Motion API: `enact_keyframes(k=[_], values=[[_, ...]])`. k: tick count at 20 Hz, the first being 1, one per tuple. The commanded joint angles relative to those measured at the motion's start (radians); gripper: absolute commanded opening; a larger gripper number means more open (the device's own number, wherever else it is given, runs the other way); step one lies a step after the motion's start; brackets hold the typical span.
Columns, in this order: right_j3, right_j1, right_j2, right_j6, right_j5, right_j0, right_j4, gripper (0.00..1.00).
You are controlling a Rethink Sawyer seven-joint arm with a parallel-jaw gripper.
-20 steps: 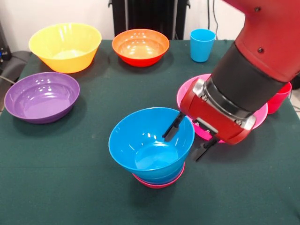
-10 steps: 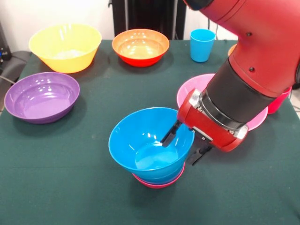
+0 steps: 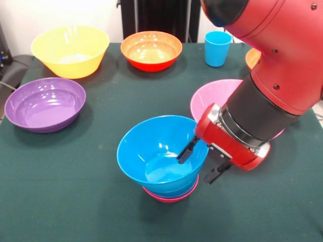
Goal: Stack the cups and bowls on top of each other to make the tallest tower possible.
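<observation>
Spread gripper [image 3: 200,162] straddling the near-right rim of the medium blue bowl [image 3: 160,151].

Reaching down from the upper right, wrist tilted toward table centre; one finger inside the bowl, the other outside its wall, not clamped. Topping the tower [image 3: 169,174], nested over a small blue bowl and a magenta-red bowl [image 3: 171,197], just beside the pink bowl [image 3: 214,96].

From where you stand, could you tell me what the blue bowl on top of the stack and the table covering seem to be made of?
The blue bowl looks like glossy moulded plastic: bright highlights sit on its smooth inner wall and its rim is thin. The table covering seems to be a dark green matte cloth, perhaps felt; it shows no shine and only soft shadows.
</observation>
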Motion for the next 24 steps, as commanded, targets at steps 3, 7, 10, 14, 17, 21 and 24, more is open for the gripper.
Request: enact_keyframes(k=[3, 7, 10, 14, 17, 21, 24], values=[[-0.07, 0.028, 0.018, 0.242, 0.022, -0.028, 0.034, 1.0], [-0.081, 0.027, 0.011, 0.245, 0.035, -0.031, 0.041, 1.0], [-0.076, 0.023, 0.015, 0.237, 0.032, -0.031, 0.037, 1.0], [-0.064, 0.026, 0.027, 0.219, 0.009, -0.035, 0.031, 1.0], [-0.01, -0.006, 0.062, 0.165, -0.01, -0.031, 0.006, 1.0], [0.003, -0.013, 0.075, 0.129, -0.03, -0.042, -0.007, 1.0], [-0.054, 0.025, 0.049, 0.146, -0.032, -0.068, 0.008, 1.0]])
